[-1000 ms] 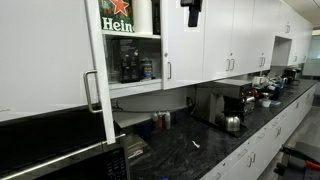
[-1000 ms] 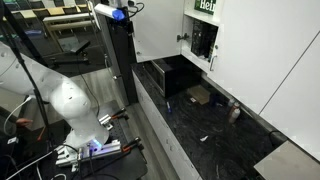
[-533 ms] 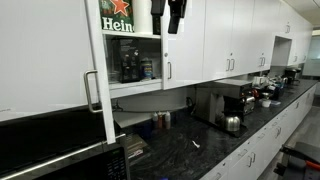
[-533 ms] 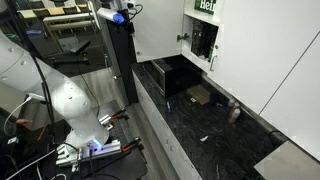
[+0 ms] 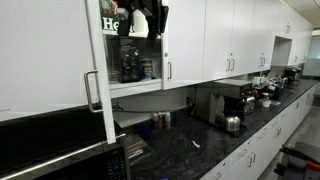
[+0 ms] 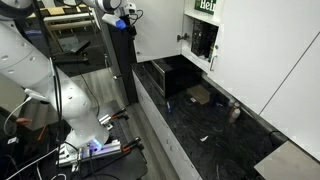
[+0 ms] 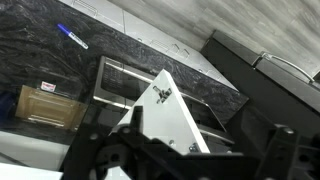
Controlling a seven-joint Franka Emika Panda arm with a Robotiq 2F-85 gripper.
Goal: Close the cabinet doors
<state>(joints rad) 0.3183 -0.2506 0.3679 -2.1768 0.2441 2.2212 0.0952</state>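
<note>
Cabinet door (image 5: 50,55) being judged light, rigid, hinged; push being advised near bar handle (image 5: 92,90), 8 o'clock of gripper (image 5: 148,22); jaws being held apart, empty.

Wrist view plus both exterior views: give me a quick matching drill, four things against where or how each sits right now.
Things:
1. tall white cabinet door with a silver bar handle
2. silver kettle
3. blue pen
4. green lettered box

States:
A. lying flat on the black countertop
B. swung open
C. on the top shelf inside the cabinet
D. standing beside the coffee machine

Pairs: 1-B, 2-D, 3-A, 4-C.
</note>
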